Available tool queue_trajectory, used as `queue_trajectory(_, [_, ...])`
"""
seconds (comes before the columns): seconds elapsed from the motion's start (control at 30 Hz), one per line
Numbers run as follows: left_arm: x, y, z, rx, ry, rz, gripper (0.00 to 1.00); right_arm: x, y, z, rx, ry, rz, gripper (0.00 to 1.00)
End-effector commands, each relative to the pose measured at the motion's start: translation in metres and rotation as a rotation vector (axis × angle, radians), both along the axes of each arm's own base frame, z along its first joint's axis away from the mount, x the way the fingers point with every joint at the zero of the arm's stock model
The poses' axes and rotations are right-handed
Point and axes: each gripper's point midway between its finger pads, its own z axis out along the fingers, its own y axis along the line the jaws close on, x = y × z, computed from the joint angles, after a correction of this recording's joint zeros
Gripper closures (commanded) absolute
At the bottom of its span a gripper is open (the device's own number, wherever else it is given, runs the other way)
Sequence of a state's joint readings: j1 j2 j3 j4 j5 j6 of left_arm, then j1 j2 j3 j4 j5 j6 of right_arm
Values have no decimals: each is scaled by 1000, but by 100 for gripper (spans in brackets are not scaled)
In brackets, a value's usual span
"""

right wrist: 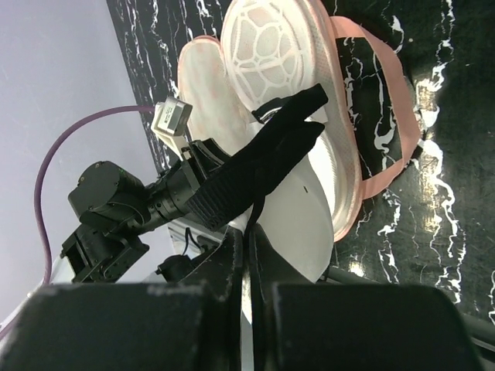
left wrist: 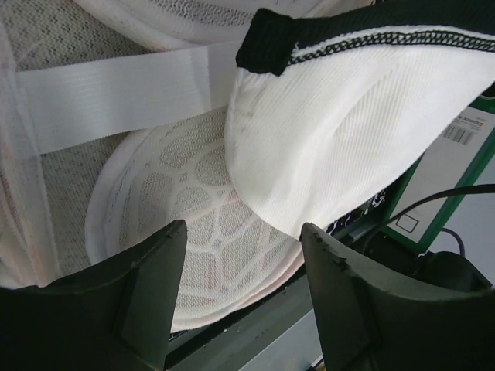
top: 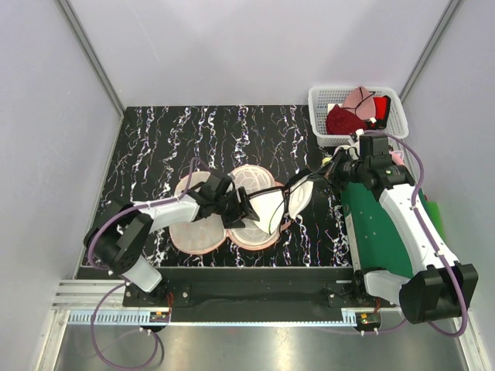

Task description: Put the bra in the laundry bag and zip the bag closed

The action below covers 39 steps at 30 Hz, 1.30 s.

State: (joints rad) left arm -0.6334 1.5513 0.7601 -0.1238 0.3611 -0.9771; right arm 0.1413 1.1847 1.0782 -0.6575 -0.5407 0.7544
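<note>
Count by kind. We log two arms: left arm (top: 166,210) and right arm (top: 410,215). Two claws: left claw (left wrist: 241,230) and right claw (right wrist: 246,233). One white bra (top: 267,207); we count two cups on it. One laundry bag (top: 197,236). One white basket (top: 316,116). One dark red bra (top: 340,120), so two bras in all. One pale pink garment (top: 358,99). One green board (top: 379,224). One surface (top: 155,139).

The bra (left wrist: 332,147) cup was finely ribbed white cloth with black stitched trim. The laundry bag (left wrist: 193,209) lining was open white mesh. My left gripper (left wrist: 241,230) was matt dark plastic, the tabletop (right wrist: 433,116) glossy black marble-look, the basket (top: 315,116) white plastic.
</note>
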Motion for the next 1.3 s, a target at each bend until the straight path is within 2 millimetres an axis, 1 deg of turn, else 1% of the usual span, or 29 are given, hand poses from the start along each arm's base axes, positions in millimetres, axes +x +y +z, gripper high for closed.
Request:
queue_trajectory(0.0, [18,-15,13,-30,-76,-18,34,0,-7,-3,-30,-18,2,100])
queue_trajectory(0.1, [24,-18,10,-27,-91,-23,29,-1,-10,-7,-37,-15,5,100])
queue_trajectory(0.2, [31,-22,11,-35,-113,-21,30,-3,-11,-9,-38,-9,7,100])
queue_trajectory(0.33, [38,-26,12,-32,-130,-16,34,-7,-9,-14,-37,3,22,100])
queue_trajectory(0.37, [39,-25,8,-23,-121,-15,38,-8,-9,-16,-38,10,24,100])
queue_trajectory(0.47, [42,-28,6,-22,-114,-18,46,-13,-11,-18,-46,15,24,100])
queue_trajectory(0.5, [42,-29,3,-18,-105,-20,46,-15,-11,-19,-48,18,26,100])
queue_trajectory(0.57, [43,-30,2,-16,-105,-19,47,-16,-13,-20,-58,14,23,100])
queue_trajectory(0.67, [45,-29,2,-11,-115,-18,56,-18,-13,-21,-58,19,23,100])
queue_trajectory(0.8, [49,-20,8,42,-150,-10,81,-22,-13,-20,-58,22,23,100])
queue_trajectory(0.83, [49,-15,16,70,-171,-25,93,-23,-15,-19,-64,21,18,100])
queue_trajectory(0.87, [50,-10,19,101,-185,-32,100,-24,-15,-17,-68,20,17,100])
queue_trajectory(0.9, [55,-4,23,149,-215,-26,100,-30,-16,-18,-72,38,20,100])
queue_trajectory(0.93, [56,4,32,208,-237,-71,100,-34,-15,-16,-64,38,35,100])
queue_trajectory(0.97, [63,11,44,251,-286,-72,100,-38,-13,-15,-56,48,49,100])
queue_trajectory(1.0, [65,15,52,282,-313,-91,100,-47,-9,-15,-32,78,75,100])
queue_trajectory(1.07, [73,26,81,356,-398,-155,100,-58,-3,-11,8,105,95,100])
queue_trajectory(1.1, [74,29,88,382,-423,-184,100,-65,2,-8,42,120,115,100])
queue_trajectory(1.13, [72,38,93,442,-438,-247,100,-70,5,-7,72,147,100,100])
queue_trajectory(1.17, [79,35,109,446,-483,-271,100,-73,9,-7,91,161,93,100])
queue_trajectory(1.2, [81,36,113,460,-504,-306,100,-70,14,-6,104,150,82,100])
queue_trajectory(1.23, [81,40,113,495,-522,-374,100,-76,25,-13,142,210,65,100])
queue_trajectory(1.27, [88,37,118,509,-543,-402,100,-69,35,-9,169,177,64,100])
